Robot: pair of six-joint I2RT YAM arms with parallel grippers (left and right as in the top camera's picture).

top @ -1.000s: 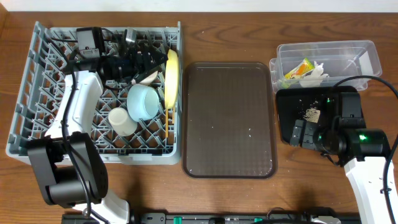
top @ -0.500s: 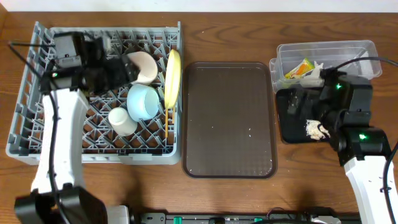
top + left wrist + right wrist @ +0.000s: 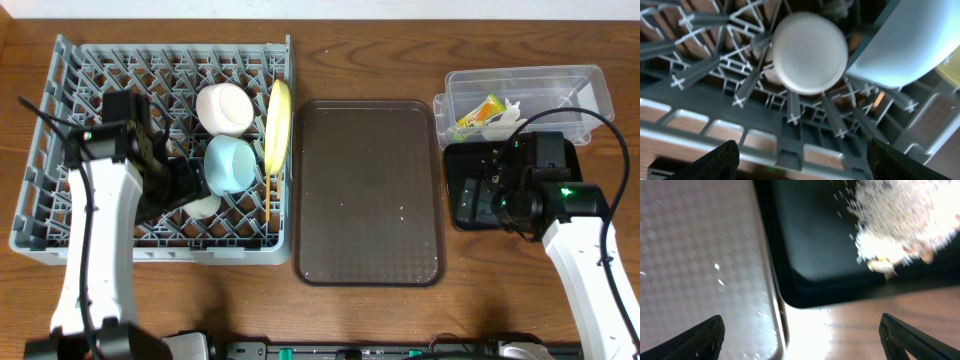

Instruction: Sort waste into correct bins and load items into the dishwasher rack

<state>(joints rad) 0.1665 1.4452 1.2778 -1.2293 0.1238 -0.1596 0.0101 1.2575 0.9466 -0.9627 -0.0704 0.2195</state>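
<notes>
The grey dishwasher rack [image 3: 60, 235] holds a white bowl [image 3: 225, 107], a light blue bowl [image 3: 228, 163], an upright yellow-green plate [image 3: 277, 122], chopsticks [image 3: 268, 197] and a small white cup [image 3: 205, 206]. My left gripper [image 3: 183, 190] is open and empty beside the cup. In the left wrist view the cup [image 3: 810, 52] is ahead of the open jaws [image 3: 800, 167]. My right gripper [image 3: 478, 203] is open and empty over the black tray [image 3: 455, 170]. The crumbs [image 3: 905, 220] lie in the black tray [image 3: 815, 245]. The clear tub [image 3: 585, 85] holds the wrapper [image 3: 480, 110] and tissue [image 3: 507, 120].
The dark brown serving tray [image 3: 368, 190] lies between the rack and the bins, with a few specks on it. Its edge [image 3: 700, 255] touches the black tray in the right wrist view. Bare wood table [image 3: 400, 320] runs along the front.
My left gripper has let go of the white bowl in the rack and moved toward the front, by the cup. My right gripper swung up over the black tray and back down.
</notes>
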